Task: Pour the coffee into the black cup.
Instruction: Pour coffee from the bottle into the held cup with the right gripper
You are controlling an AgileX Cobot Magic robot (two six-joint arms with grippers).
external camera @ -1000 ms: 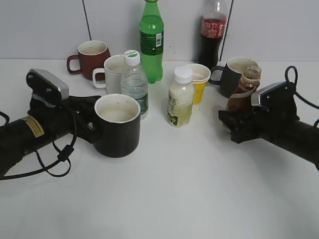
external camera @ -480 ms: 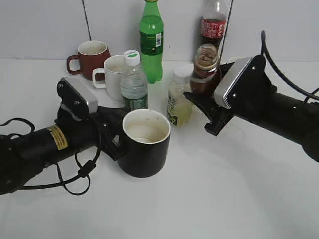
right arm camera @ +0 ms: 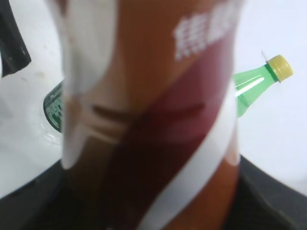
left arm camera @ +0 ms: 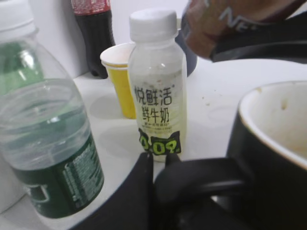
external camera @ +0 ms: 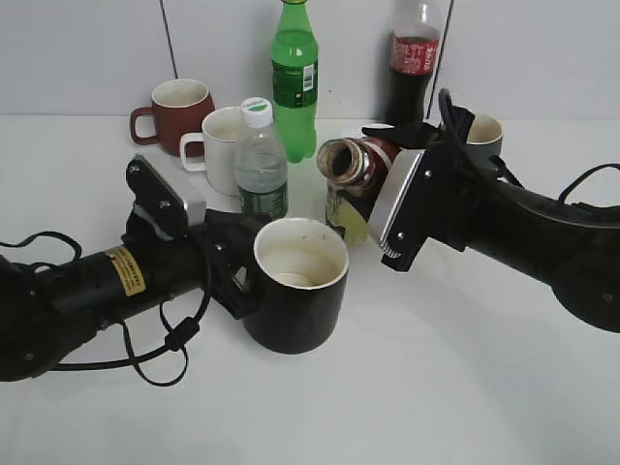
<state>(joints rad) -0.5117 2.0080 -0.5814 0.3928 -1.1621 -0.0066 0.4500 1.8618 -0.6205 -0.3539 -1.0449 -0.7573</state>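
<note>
The glossy black cup (external camera: 298, 291) stands at the middle of the table, whitish inside. My left gripper (external camera: 235, 276) is shut on its loop handle (left arm camera: 201, 179); the cup's rim fills the right of the left wrist view (left arm camera: 273, 139). My right gripper (external camera: 392, 170) is shut on the brown coffee bottle (external camera: 354, 163), held tipped on its side above and right of the cup, its open mouth facing left. The bottle's label fills the right wrist view (right arm camera: 153, 115) and its body shows at the top of the left wrist view (left arm camera: 225, 24). No liquid stream is visible.
Behind stand a water bottle (external camera: 260, 165), a white milk-drink bottle (left arm camera: 158, 86), a yellow paper cup (left arm camera: 122, 76), a green bottle (external camera: 294, 77), a cola bottle (external camera: 412, 63), a red mug (external camera: 174, 111), a white mug (external camera: 221, 145) and a dark grey mug (external camera: 484, 131).
My left gripper has slid the black cup rightward toward the middle. My right gripper has lifted the coffee bottle, carried it left and tipped it onto its side.
</note>
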